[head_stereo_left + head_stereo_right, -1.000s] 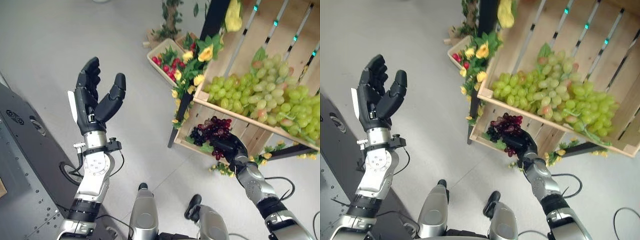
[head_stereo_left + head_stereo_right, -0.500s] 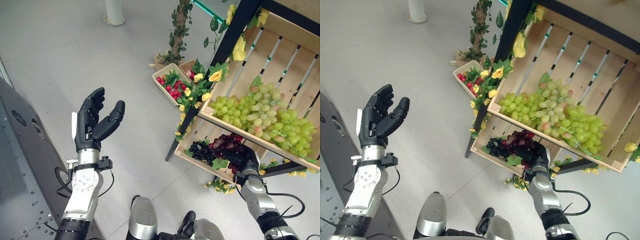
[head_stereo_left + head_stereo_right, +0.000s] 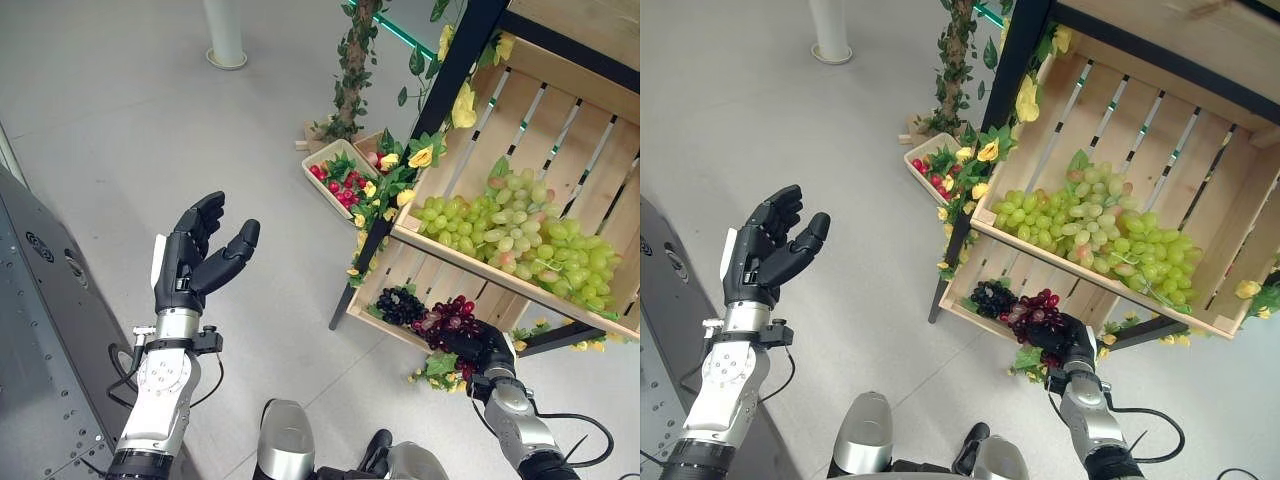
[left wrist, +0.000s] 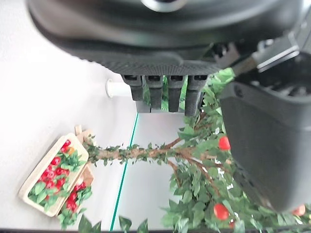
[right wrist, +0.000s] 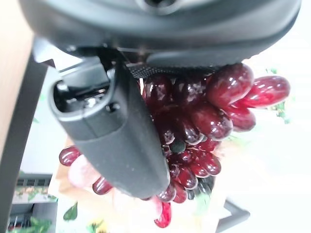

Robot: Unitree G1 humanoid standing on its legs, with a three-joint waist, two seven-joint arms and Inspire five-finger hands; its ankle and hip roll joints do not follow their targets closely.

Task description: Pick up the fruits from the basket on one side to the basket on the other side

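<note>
Right hand (image 3: pixel 483 345) grips red grape bunch (image 3: pixel 448 318), lying across the palm.

White post (image 3: pixel 224 32) far back; yellow flowers (image 3: pixel 462 105) on rack frame

The right hand (image 3: pixel 484 345) is closed on a bunch of dark red grapes (image 3: pixel 446 318) at the front edge of the lower wooden crate (image 3: pixel 385 318), beside a cluster of black grapes (image 3: pixel 402 304). Above it, the upper crate (image 3: pixel 560 120) holds a heap of green grapes (image 3: pixel 515 235). The left hand (image 3: pixel 196 257) is raised over the grey floor (image 3: pixel 120 110), fingers relaxed and apart, holding nothing. A small tray of red fruit (image 3: pixel 340 180) sits on the floor by yellow flowers (image 3: pixel 405 165).
</note>
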